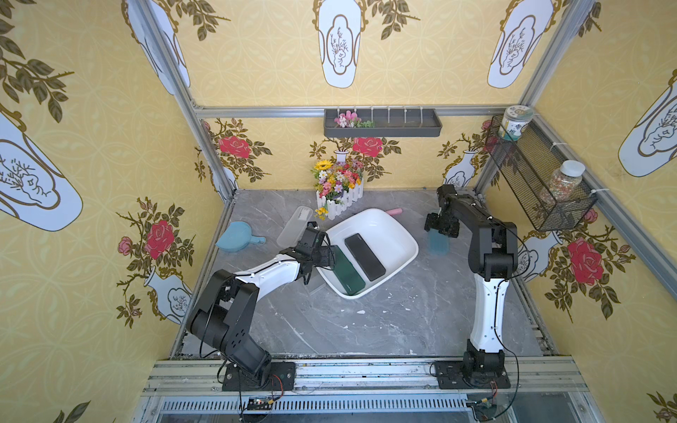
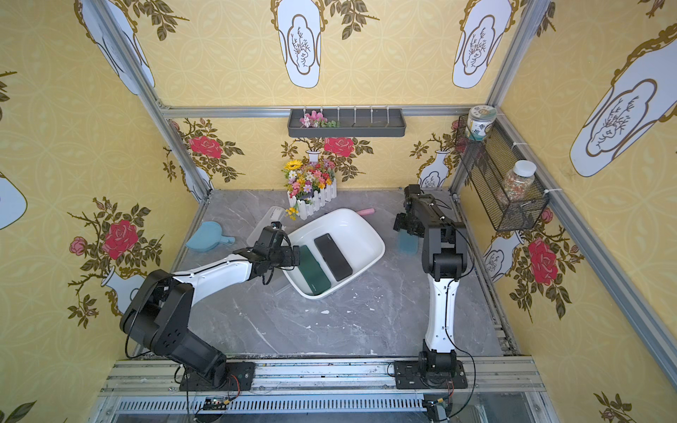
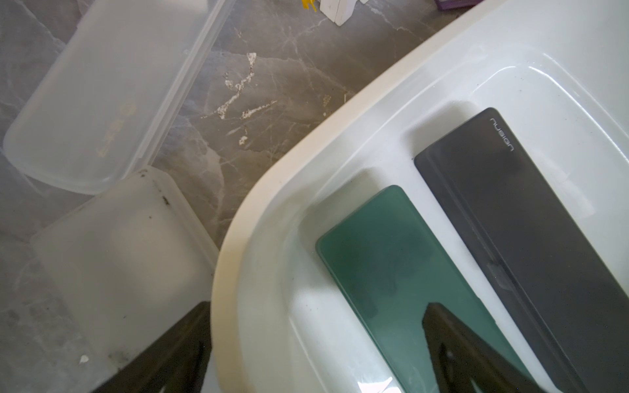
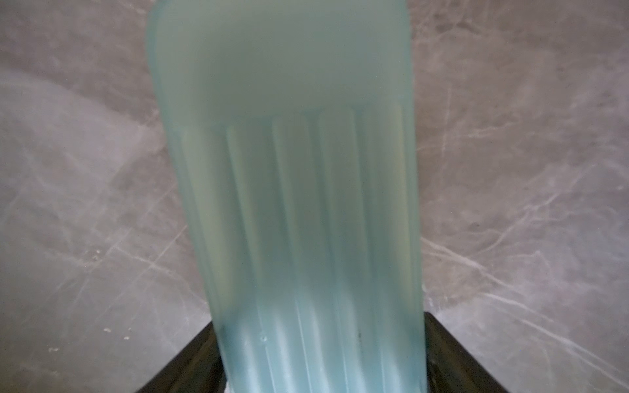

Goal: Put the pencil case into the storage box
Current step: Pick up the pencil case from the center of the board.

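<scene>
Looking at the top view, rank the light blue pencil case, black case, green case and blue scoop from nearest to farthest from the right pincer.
1. Light blue pencil case, under the right pincer.
2. Black case, in the storage box.
3. Green case, beside it, leftward.
4. Blue scoop, far left.

Two arms, same build, blk + white.
L arm (image 1: 271,273) & R arm (image 1: 489,311): each has one long white tapered link w/ small dark dots on it, set btwn chunky blk joint housings; everything else is blk. A thin blk cable runs along each white link & loops loose at the joints. L shoulder housing (image 1: 236,336) shows a cluster of small round holes. Each arm is on a flat blk base plate (image 1: 258,377); red + blk wires (image 1: 278,390) trail by the L plate. L fingers (image 3: 170,354) & R fingers (image 4: 194,367): blk, matte, wedge-shaped.
</scene>
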Tool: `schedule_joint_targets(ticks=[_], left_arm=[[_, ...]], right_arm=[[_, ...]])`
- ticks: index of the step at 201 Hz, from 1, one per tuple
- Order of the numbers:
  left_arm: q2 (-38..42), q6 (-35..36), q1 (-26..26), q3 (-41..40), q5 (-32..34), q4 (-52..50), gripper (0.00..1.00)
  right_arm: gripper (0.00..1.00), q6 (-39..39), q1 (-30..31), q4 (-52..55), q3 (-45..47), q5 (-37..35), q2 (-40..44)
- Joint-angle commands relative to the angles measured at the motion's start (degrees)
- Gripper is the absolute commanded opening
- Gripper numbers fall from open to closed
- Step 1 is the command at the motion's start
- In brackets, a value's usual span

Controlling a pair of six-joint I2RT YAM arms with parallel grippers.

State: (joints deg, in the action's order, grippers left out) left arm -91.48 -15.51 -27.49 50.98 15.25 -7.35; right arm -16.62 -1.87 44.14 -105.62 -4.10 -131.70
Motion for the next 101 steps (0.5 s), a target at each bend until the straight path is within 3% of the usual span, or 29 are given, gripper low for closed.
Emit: schedule_joint_targets(ticks=[1, 101], left_arm=[[-0.1, -0.1, 0.0, -0.1, 0.0, -0.2, 1.0], [0.5, -0.2, 0.1, -0.3, -0.3, -0.2, 1.0]], right_arm=[[0.81, 0.8, 0.2, 1.0, 1.0, 0.5, 0.4], [0.81, 0.4, 0.9, -0.6, 5.9, 1.0, 4.9]])
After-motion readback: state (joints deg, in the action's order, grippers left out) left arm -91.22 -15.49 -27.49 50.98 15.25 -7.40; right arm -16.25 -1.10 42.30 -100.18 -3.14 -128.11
